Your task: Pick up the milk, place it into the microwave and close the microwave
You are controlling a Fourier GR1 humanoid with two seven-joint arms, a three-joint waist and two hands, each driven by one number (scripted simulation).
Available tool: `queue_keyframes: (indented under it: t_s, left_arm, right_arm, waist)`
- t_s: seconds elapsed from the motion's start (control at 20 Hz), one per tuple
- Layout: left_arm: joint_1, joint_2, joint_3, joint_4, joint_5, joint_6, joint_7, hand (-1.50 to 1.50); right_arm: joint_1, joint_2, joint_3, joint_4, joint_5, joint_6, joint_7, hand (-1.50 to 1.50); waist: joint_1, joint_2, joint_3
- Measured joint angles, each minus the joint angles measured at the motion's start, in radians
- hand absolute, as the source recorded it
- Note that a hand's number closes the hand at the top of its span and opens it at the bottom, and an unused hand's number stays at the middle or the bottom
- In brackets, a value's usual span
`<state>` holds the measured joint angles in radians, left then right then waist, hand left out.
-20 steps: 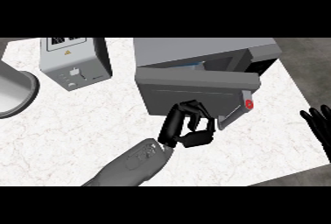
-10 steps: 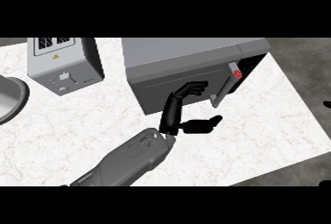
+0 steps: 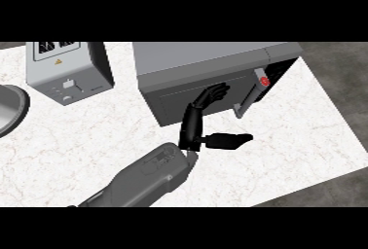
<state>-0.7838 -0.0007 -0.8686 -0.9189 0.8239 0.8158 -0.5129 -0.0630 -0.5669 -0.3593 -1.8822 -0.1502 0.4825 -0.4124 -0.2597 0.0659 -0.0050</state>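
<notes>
The grey microwave [image 3: 208,58] stands at the back of the white marble counter [image 3: 79,141]. Its door [image 3: 173,102] is swung flush with the body, and a narrow dark strip shows at the right by the handle [image 3: 244,102] and a red button [image 3: 264,81]. My left hand [image 3: 192,124] reaches up from the lower middle. Its straight fingers [image 3: 212,94] lie flat against the door front, with the thumb [image 3: 229,140] sticking out to the right. No milk shows in the head view. My right hand is out of view.
A grey toaster-like box [image 3: 68,68] stands at the back left. The rim of a round grey vessel [image 3: 9,109] pokes in at the left edge. The counter's right edge [image 3: 338,121] runs diagonally close to the microwave, with dark floor beyond it.
The microwave door has swung from partly open to shut with my left hand's fingers against it. My right hand, earlier at the right edge, has left the view.
</notes>
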Motion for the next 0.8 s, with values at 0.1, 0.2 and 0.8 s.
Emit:
queue_keyframes:
  t_s: [0.1,0.2,0.8]
  left_arm:
    - [-0.004,0.000,-0.003,0.001,0.015,0.002,-0.012,-1.50]
    - [-0.007,0.000,-0.007,0.001,0.030,0.005,-0.022,-1.50]
    - [-0.025,0.000,-0.022,0.014,0.100,-0.006,-0.094,-1.50]
  right_arm:
    - [-0.013,-0.008,-0.006,0.005,0.009,-0.005,-0.003,1.50]
    - [-0.027,-0.015,-0.009,0.010,0.017,-0.010,-0.002,1.50]
    - [-0.097,-0.038,-0.008,0.053,0.038,-0.026,0.007,1.50]
  waist:
    - [0.002,0.003,0.001]
    - [0.002,0.005,0.001]
    - [0.007,0.018,0.002]
